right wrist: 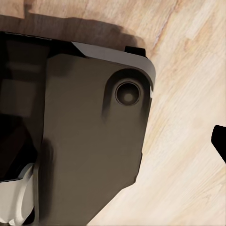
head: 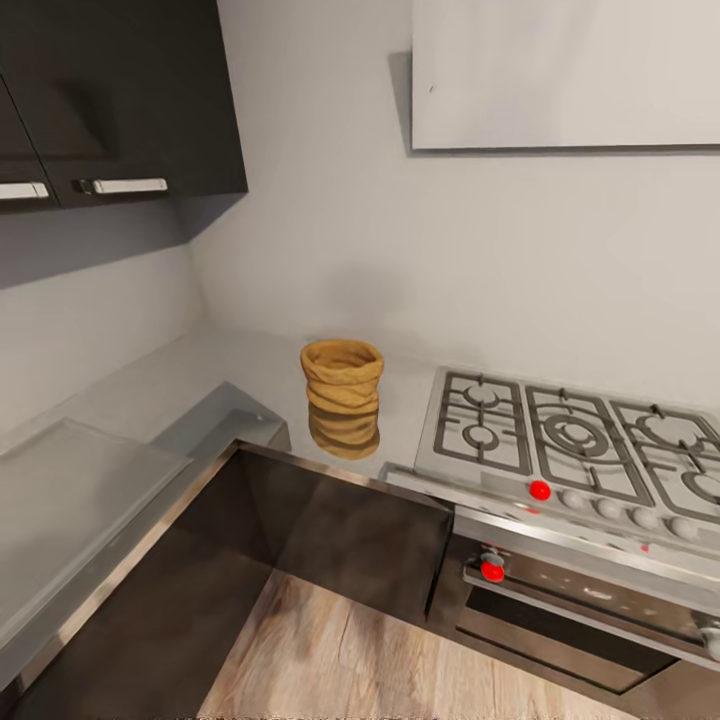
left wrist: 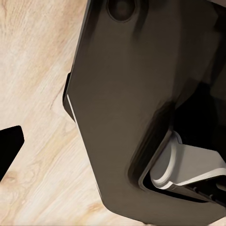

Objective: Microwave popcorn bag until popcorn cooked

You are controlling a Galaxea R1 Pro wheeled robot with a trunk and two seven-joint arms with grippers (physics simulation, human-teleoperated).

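The popcorn bag (head: pixel 342 397) stands upright on the tabletop (head: pixel 150 385) near its inner corner, left of the hob (head: pixel 570 440), looking light and soft, best pinched at its rolled rim, while either end effector's opening cannot be told.

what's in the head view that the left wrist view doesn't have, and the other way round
Head view: the popcorn bag stands upright on the glossy countertop, apart from the gas hob; dark wall cabinets hang above, and the oven has red knobs.

Left wrist view: a large dark part of the robot's own body with a pale grey piece, seen from above.

Both: light wood plank floor.
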